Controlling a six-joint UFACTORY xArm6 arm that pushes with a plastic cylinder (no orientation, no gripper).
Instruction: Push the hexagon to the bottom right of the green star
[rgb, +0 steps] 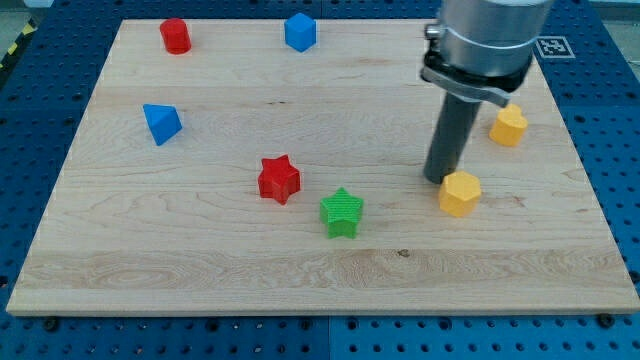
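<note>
A yellow hexagon (460, 192) lies on the wooden board (200, 260), to the right of the green star (342, 212) and slightly higher in the view. My tip (436, 180) rests on the board just at the hexagon's upper left edge, touching or nearly touching it. The green star sits near the board's middle, below and right of a red star (279, 179). The rod rises from the tip to the arm's grey body (485, 40) at the view's top right.
A second yellow block (508, 126) lies right of the rod, partly behind the arm. A blue triangular block (160, 123) is at the left, a red cylinder (176, 36) at top left, and a blue block (300, 32) at top centre.
</note>
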